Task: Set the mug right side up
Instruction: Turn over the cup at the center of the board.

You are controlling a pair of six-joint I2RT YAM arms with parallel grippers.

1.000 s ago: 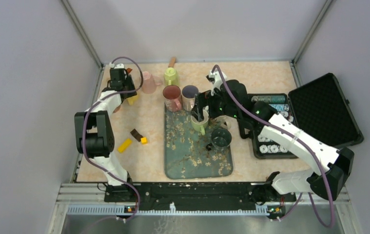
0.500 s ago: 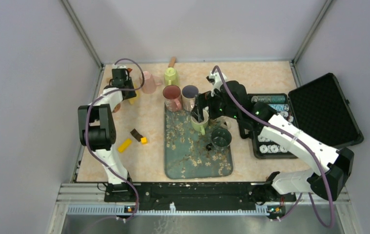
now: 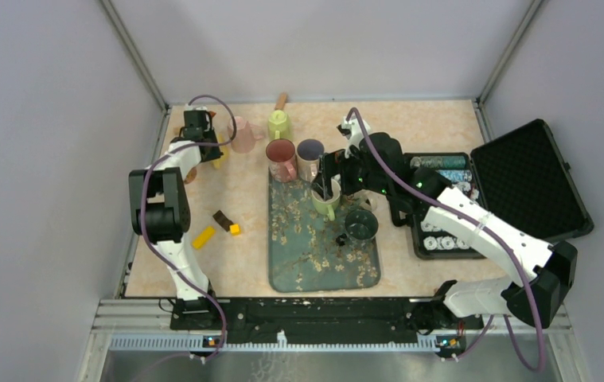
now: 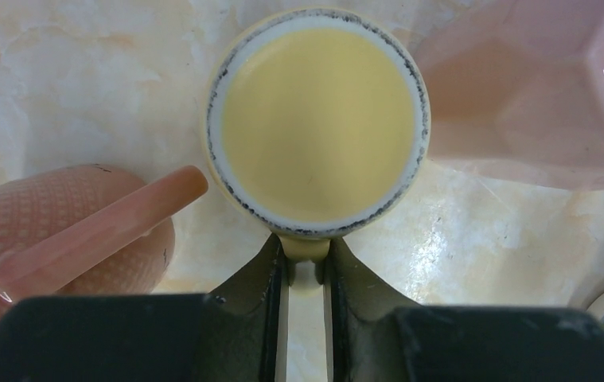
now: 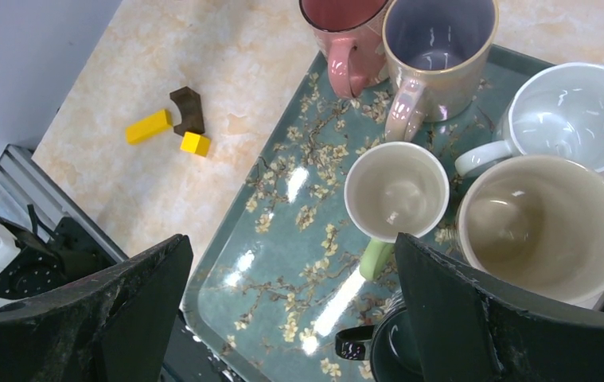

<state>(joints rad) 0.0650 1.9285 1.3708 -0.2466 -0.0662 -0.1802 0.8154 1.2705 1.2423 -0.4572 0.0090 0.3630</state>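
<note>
Left of the tray (image 3: 322,255): inverted mugs (image 4: 318,119), two yellow blocks (image 3: 203,237) (image 3: 235,229).

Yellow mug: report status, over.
Left hand pinching yellow mug by handle; mug base-up. Right hand open, empty, above tray. Pink cup crowds mug's side.

Arms (image 3: 481,227) white, black joints (image 3: 155,215), purple cables (image 3: 534,318); L gripper (image 4: 305,253) black.
</note>
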